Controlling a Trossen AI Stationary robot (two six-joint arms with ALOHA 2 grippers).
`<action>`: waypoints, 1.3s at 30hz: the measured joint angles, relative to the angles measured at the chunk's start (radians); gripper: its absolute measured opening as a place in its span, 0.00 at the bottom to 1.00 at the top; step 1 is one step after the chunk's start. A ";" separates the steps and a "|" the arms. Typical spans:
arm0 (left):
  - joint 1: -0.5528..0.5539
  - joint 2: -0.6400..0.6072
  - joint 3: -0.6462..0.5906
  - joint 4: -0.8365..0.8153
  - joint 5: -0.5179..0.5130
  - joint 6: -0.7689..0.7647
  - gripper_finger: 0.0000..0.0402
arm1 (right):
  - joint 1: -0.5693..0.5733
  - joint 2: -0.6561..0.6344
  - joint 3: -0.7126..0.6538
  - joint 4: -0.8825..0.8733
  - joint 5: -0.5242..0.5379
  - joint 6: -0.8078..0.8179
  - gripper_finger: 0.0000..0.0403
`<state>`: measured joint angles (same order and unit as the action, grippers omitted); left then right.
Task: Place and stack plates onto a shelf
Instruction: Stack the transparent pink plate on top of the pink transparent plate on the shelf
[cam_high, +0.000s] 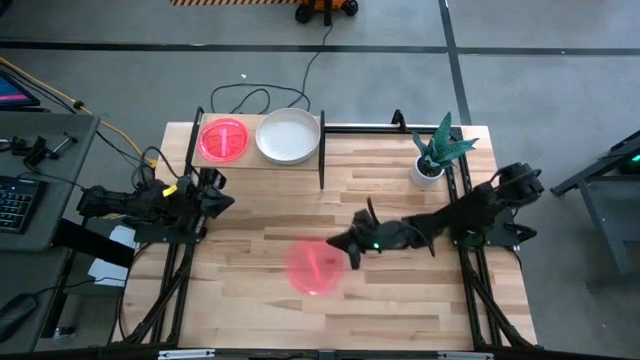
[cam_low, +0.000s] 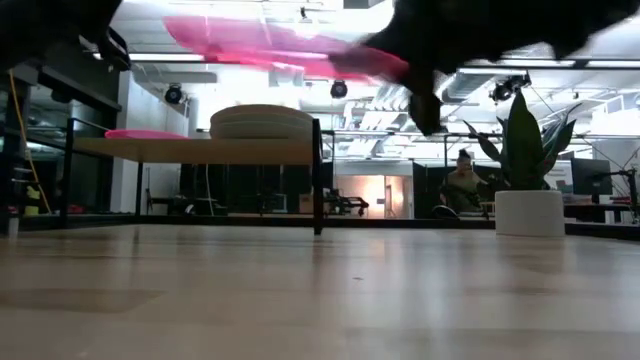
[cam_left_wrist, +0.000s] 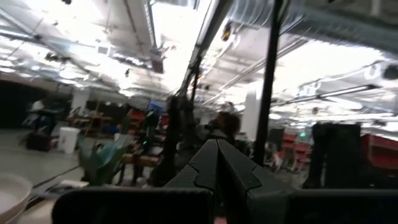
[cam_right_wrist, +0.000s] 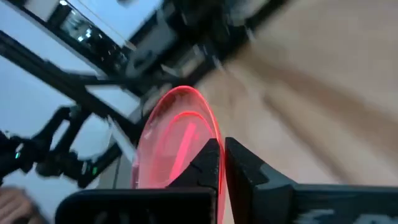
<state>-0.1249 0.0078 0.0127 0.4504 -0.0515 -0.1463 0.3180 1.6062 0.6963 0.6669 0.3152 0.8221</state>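
A translucent pink plate (cam_high: 315, 268) with a ridge across hangs in the air over the middle of the table, and my right gripper (cam_high: 346, 250) is shut on it. In the low view this pink plate (cam_low: 270, 45) is well above the tabletop. The shelf (cam_high: 262, 160) stands at the far left of the table. On it a pink plate (cam_high: 222, 139) lies flat beside a stack of pale plates (cam_high: 288, 136). My left gripper (cam_high: 222, 196) waits shut near the table's left edge, just in front of the shelf, holding nothing. My right gripper pinches the pink plate's rim (cam_right_wrist: 210, 134) between its two fingers (cam_right_wrist: 208, 163). It holds the side of the plate toward the table's right edge. The fingers reach in roughly level from the right. The plate is lifted clear of the table and slightly tilted.
A small white pot with a green plant (cam_high: 432, 160) stands at the table's far right. A black post (cam_high: 322, 150) marks the shelf's right end. Bare tabletop (cam_high: 400, 310) lies near and right of the held plate. A person (cam_low: 465, 185) sits in the room beyond.
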 joint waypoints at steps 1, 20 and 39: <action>0.000 0.000 0.000 0.013 0.013 0.000 0.00 | -0.019 0.000 0.026 0.000 -0.001 -0.039 0.00; 0.000 0.000 0.000 0.124 0.181 0.000 0.00 | -0.511 0.177 0.694 -0.293 -0.120 -0.333 0.00; 0.000 0.000 0.000 0.094 0.180 0.001 0.00 | -0.640 0.911 1.636 -0.461 -0.167 -0.185 0.00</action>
<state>-0.1249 0.0078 0.0124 0.5443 0.1287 -0.1457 -0.3218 2.5171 2.3322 0.2056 0.1482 0.6372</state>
